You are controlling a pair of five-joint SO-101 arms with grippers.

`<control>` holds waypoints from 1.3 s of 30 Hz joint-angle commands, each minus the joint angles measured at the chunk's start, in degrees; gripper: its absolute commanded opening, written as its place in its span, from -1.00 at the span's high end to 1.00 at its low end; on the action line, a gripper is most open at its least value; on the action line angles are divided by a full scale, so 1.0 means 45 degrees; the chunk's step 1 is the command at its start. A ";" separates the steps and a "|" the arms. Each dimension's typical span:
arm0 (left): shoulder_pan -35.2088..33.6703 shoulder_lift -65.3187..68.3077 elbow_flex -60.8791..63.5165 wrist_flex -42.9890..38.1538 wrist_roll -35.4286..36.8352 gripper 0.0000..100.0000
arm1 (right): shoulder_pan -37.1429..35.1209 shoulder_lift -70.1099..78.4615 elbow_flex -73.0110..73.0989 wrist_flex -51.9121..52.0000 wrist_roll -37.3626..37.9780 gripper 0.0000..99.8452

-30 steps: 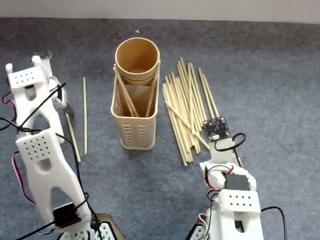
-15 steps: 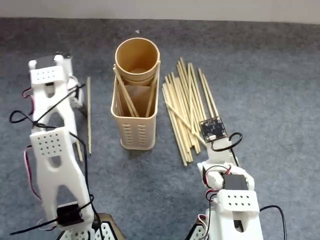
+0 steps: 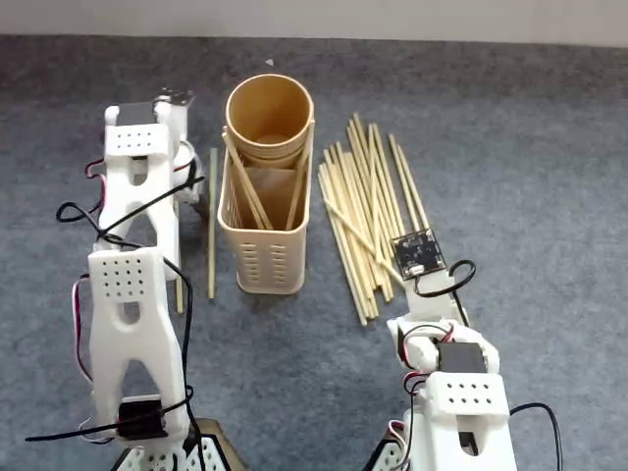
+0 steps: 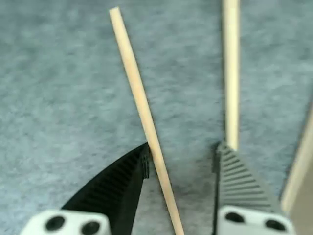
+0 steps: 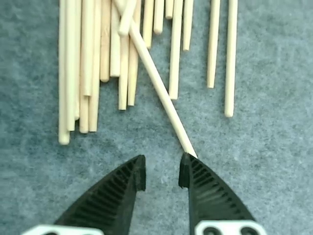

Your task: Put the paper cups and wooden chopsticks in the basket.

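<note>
Two white arms flank a cream slotted basket (image 3: 263, 245) on grey carpet (image 3: 530, 128) in the high view. A paper cup (image 3: 269, 118) sits in the basket's top, with several chopsticks leaning inside below it. The left arm (image 3: 137, 186) has swung across from the carpet's edge over the past second and now stands close beside the basket. A loose chopstick (image 3: 211, 221) that lay well apart from the basket now lies just beside its wall. The chopstick pile (image 3: 365, 221) on the basket's other side is unchanged, and the right arm (image 3: 422, 257) at its near end has edged slightly towards it.

From the left wrist, the left gripper (image 4: 182, 147) hangs released over the carpet. A slanted chopstick (image 4: 142, 107) runs between its jaws, touching the black finger (image 4: 124, 178). A straight chopstick (image 4: 230, 73) runs on beneath the other finger. The basket's pale wall (image 4: 299, 169) shows at the edge.

From the right wrist, the right gripper (image 5: 162, 170) is parted narrowly and grips nothing. The end of a crossed chopstick (image 5: 159, 88), which lies across the pile, touches one fingertip.
</note>
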 commanded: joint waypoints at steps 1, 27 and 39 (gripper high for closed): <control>0.0303 -0.0420 -0.0537 0.0098 0.0449 0.44 | -0.0107 -0.0166 -0.0029 -0.0127 0.0117 0.74; 0.2354 -0.2882 0.0166 0.0508 0.0430 0.99 | -0.0147 -0.0166 -0.0010 -0.0166 0.0117 0.74; 0.3468 -0.1924 0.3604 -0.1016 0.0391 0.91 | -0.0147 -0.0166 -0.0010 -0.0166 0.0117 0.74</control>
